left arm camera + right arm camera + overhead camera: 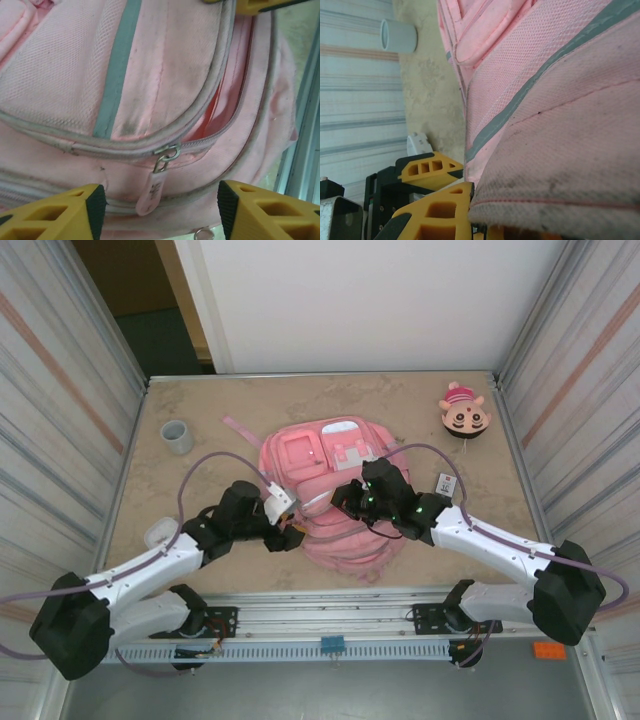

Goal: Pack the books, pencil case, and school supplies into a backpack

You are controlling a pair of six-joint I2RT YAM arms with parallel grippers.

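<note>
The pink backpack [330, 490] lies flat in the middle of the table. At its near left edge my left gripper [288, 528] is open. Its yellow fingers [75, 210] stand either side of a pink zipper pull [152, 192] without touching it. Right of the pull the zip gapes, showing an orange-pink inside. From the right, my right gripper [345, 498] is shut on the edge of the backpack's mesh flap [550, 150], fabric pinched at its finger [440, 210]. A tiny pale item, the school supplies [446, 483], lies right of the bag. The books and pencil case are out of view.
A small grey cup [177, 436] stands at the back left, and a round cartoon-face toy [463, 412] at the back right. A white object [158, 533] lies by the left arm. Ribbed walls close both sides; a metal rail runs along the near edge.
</note>
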